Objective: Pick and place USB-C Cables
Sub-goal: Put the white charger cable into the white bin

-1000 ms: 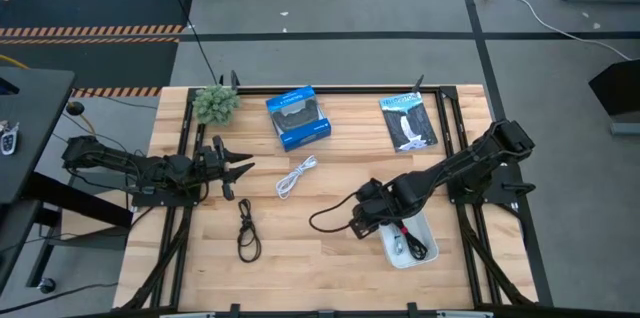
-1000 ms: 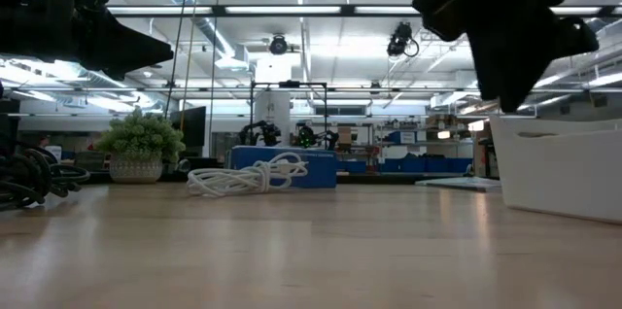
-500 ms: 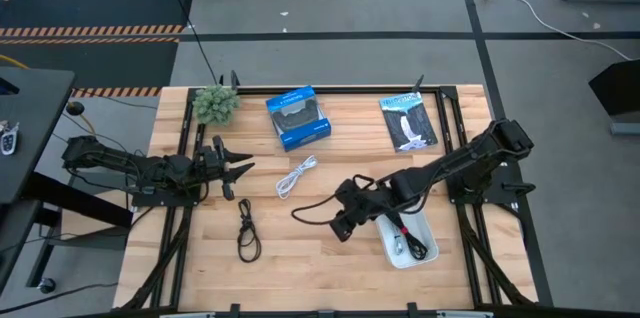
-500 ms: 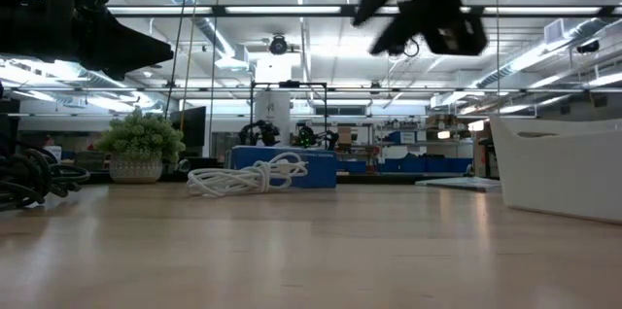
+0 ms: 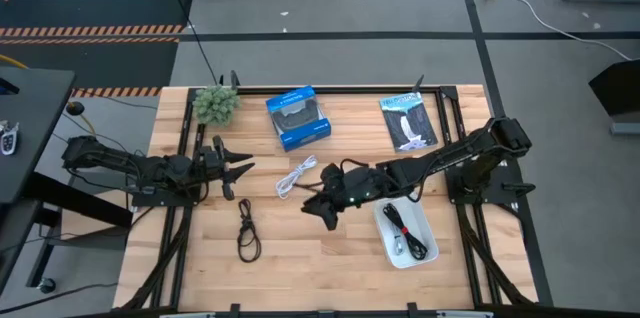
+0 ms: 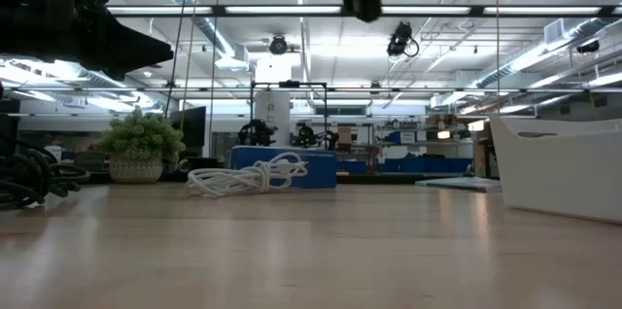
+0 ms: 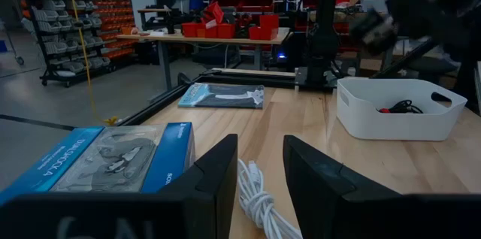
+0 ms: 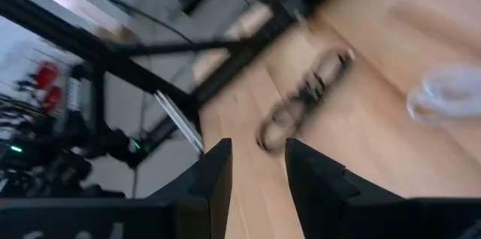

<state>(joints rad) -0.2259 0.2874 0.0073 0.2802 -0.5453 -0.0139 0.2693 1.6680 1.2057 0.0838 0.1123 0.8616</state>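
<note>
We see the right gripper [image 5: 322, 207] open and empty above the wooden table [image 5: 300, 258], near the white coiled cable [image 5: 296, 176]. The dark looped cable [image 5: 246, 230] lies apart. The left gripper [image 5: 243, 168] waits, fingers parted.

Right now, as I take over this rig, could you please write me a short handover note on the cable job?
Left claw: open, empty, waiting near the table's left edge, pointing toward the white cable.
Right claw: open, empty, raised over the table's middle, between the white bin and the white cable.
Done: the black cable with red tie and the silvery-grey cable lie in the white bin.
Left: the white cable, loose below the blue box, and the dark cable loop toward the front left, both on the wood.
Likely next: right arm takes the white cable.
</note>
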